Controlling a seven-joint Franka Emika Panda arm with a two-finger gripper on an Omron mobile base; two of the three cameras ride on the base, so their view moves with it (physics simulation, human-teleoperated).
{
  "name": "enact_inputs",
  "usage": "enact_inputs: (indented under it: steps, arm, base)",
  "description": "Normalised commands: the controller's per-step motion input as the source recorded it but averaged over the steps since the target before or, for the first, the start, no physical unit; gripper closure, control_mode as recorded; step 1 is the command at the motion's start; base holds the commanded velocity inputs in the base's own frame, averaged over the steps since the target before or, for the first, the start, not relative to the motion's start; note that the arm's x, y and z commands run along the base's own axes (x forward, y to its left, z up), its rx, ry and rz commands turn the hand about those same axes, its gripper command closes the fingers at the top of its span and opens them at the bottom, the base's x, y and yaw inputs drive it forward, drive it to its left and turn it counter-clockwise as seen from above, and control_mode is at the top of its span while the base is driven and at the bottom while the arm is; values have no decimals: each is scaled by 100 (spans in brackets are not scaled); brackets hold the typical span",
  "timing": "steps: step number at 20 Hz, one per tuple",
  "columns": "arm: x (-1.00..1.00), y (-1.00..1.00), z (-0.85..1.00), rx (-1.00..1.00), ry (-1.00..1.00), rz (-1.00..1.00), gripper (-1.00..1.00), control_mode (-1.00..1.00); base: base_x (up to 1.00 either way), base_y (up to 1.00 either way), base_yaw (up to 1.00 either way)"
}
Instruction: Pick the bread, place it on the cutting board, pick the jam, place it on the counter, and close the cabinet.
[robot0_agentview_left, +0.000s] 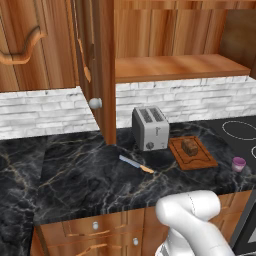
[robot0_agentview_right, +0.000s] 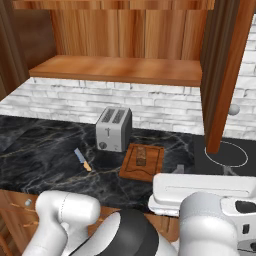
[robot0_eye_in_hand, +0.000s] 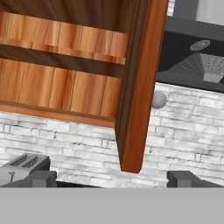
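1. The gripper (robot0_eye_in_hand: 111, 177) stands wide open and holds nothing; its two dark fingertips (robot0_eye_in_hand: 43, 178) rise at the bottom of the hand view, facing the white brick wall and the edge of an open cabinet door (robot0_eye_in_hand: 138, 87).
2. The step in hand looks like closing the cabinet (robot0_agentview_left: 175, 30). The bread (robot0_agentview_left: 189, 146) already lies on the cutting board (robot0_agentview_left: 200, 161), and the jam (robot0_agentview_left: 239, 164) stands on the counter (robot0_agentview_left: 90, 175), near its right front edge, apart from the board.
3. To do it well, I would bring a finger flat against the door's broad outer face, away from the hinge, and push it round in a steady arc rather than grabbing the small knob (robot0_eye_in_hand: 159, 99).
4. The door is warm brown wood with a straight grain, a thin tall slab seen edge-on; its knob is a smooth silver ball.
5. The inside shelf (robot0_agentview_right: 120, 69) is bare flat wood.
6. Farther out, a boxy brushed-metal toaster (robot0_agentview_left: 150, 127) stands just left of the reddish grooved board; a knife (robot0_agentview_left: 136, 164) lies on the black, pale-veined marble.
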Motion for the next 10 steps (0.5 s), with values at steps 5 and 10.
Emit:
enact_inputs:
  steps: [5,10]
  arm:
    - [14,-8,0,0,0,8,-100,-100]
    - [14,-3,0,0,0,7,-100,-100]
  base:
    - [0,0,0]
    - [0,0,0]
